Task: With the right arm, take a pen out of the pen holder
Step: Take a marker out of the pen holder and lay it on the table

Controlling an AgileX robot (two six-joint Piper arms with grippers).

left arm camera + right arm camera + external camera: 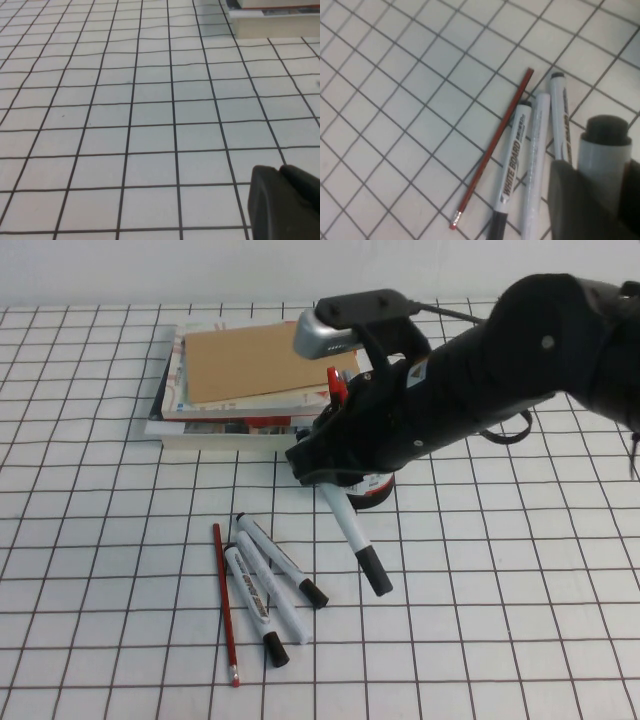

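Note:
My right gripper (322, 472) is shut on a white whiteboard marker (350, 532) that slants down toward the table, black cap (376, 576) lowest. The right wrist view shows the marker (603, 150) pinched between the two dark fingers of the right gripper (602, 187). The dark pen holder (372, 496) stands just behind the gripper, mostly hidden by the arm, and a red pen (335, 386) sticks up above it. In the left wrist view my left gripper (277, 174) hovers over bare grid cloth, fingers together and holding nothing.
A red pencil (226, 602) and three white markers (262, 592) lie on the grid cloth in front and to the left of the holder; the pencil (494, 146) and markers (514, 159) are in front and to the left of the right gripper. A stack of books (240, 375) sits at the back.

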